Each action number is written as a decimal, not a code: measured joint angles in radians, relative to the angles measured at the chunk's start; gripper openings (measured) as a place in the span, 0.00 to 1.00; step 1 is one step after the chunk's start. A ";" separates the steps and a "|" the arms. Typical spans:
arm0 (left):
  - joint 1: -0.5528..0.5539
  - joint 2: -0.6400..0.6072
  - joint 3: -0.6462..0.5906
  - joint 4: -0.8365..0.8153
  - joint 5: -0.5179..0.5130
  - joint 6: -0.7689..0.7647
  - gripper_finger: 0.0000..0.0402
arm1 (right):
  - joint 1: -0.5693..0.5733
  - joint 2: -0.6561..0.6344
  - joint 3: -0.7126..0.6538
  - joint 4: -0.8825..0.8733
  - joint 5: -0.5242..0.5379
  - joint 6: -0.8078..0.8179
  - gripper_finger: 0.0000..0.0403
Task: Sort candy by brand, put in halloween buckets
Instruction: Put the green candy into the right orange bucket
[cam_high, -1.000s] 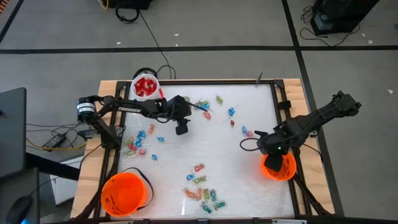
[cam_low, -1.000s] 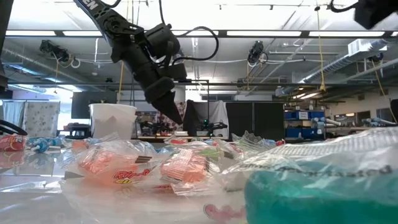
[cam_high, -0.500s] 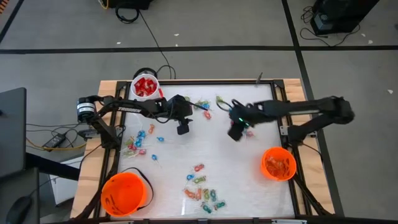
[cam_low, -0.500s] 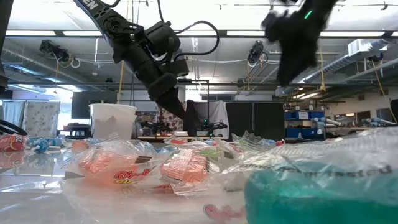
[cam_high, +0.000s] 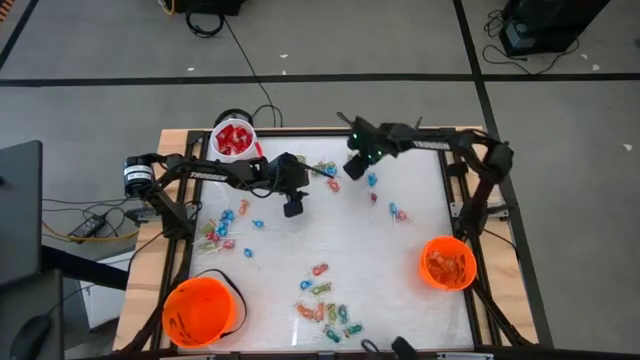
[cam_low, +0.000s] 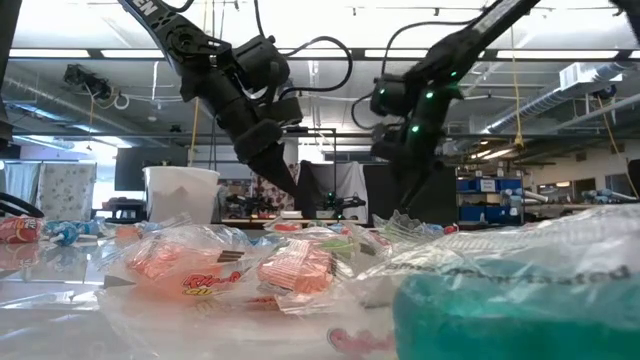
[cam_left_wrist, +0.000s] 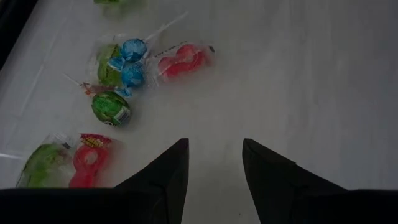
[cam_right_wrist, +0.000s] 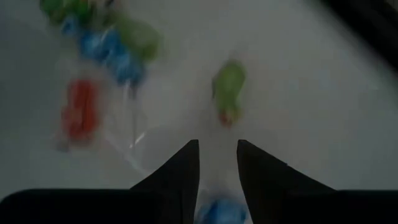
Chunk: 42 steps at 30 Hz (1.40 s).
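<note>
Candy lies scattered on the white table: a cluster at the far middle (cam_high: 328, 172), one at the left (cam_high: 222, 228), one at the near middle (cam_high: 325, 310). A white cup (cam_high: 234, 138) holding red packets stands at the far left. One orange bucket (cam_high: 197, 310) is at the near left; the other (cam_high: 447, 262), holding orange pieces, is at the right. My left gripper (cam_high: 292, 208) hangs open above bare table; green, blue and red sweets (cam_left_wrist: 118, 68) lie ahead of it. My right gripper (cam_high: 352, 170) hovers open over the far cluster, near a green sweet (cam_right_wrist: 227, 87).
A wooden frame (cam_high: 300, 130) rims the table. Loose lollipops (cam_high: 372, 180) and a pink piece (cam_high: 397, 213) lie right of the far cluster. Bare table stretches across the middle between the clusters. Close wrapped sweets (cam_low: 290, 265) fill the low view's front.
My right gripper has swung from above the right orange bucket across the table toward the far edge and the left. It has sunk and tipped downward, and now hovers over the far candy cluster. My left gripper has kept still.
</note>
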 joint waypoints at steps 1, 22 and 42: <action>0.000 0.000 0.000 -0.001 0.000 0.003 0.39 | -0.013 0.021 0.028 -0.002 -0.009 -0.013 0.30; 0.122 0.000 -0.019 0.028 0.060 0.055 0.39 | -0.064 0.264 0.286 -0.194 -0.068 -0.253 0.09; 0.109 0.000 -0.110 0.324 0.241 -0.077 0.39 | 0.193 0.067 0.286 -0.109 -0.222 -0.371 0.01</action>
